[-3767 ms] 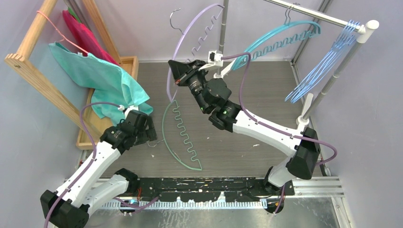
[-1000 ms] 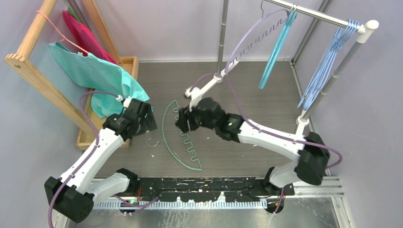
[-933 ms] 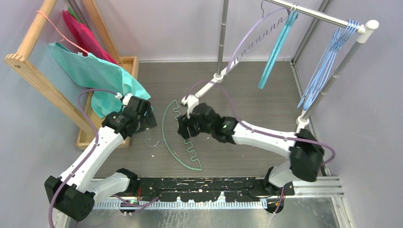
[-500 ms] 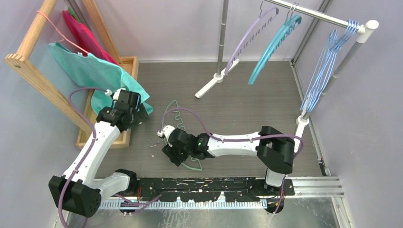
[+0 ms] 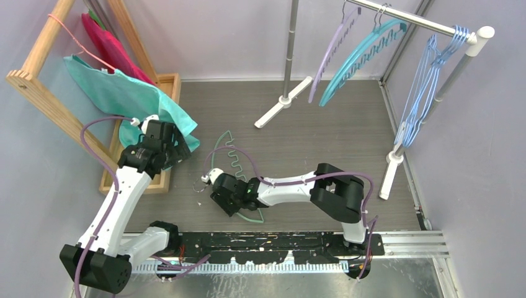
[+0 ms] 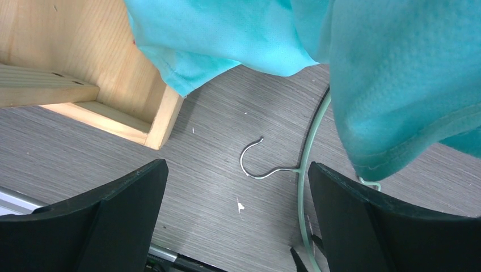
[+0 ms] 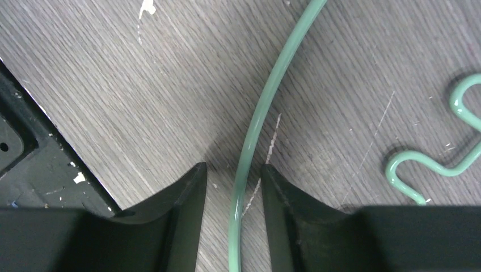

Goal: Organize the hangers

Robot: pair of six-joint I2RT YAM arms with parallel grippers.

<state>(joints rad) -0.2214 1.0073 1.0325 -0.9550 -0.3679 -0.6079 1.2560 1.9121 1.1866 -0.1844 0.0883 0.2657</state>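
Your right gripper (image 7: 231, 170) is down at the floor (image 7: 142, 85), its fingers astride the green hanger (image 7: 266, 107) lying flat there, with a sliver of floor showing beside the rod, so unclamped. Your left gripper (image 6: 235, 167) gapes wide and empty above that hanger's metal hook (image 6: 252, 158), beside the teal cloth (image 6: 397, 85). The lilac hanger (image 5: 332, 53), the teal hangers (image 5: 356, 59) and the light-blue wire hangers (image 5: 422, 93) hang from the rail (image 5: 409, 18).

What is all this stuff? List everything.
rail: one, silver, back right
wooden rack: one, pale, left
green hanger: one, green, flat on the floor
lilac hanger: one, lilac, on the rail
teal hangers: two, teal, on the rail
wire hangers: several, light blue, rail's right end
pink hanger: one, pink, on wooden rack
teal cloth: one, teal, draped on rack
red cloth: one, red, on rack
left gripper: one, black, open, over floor
right gripper: one, black, open astride green hanger
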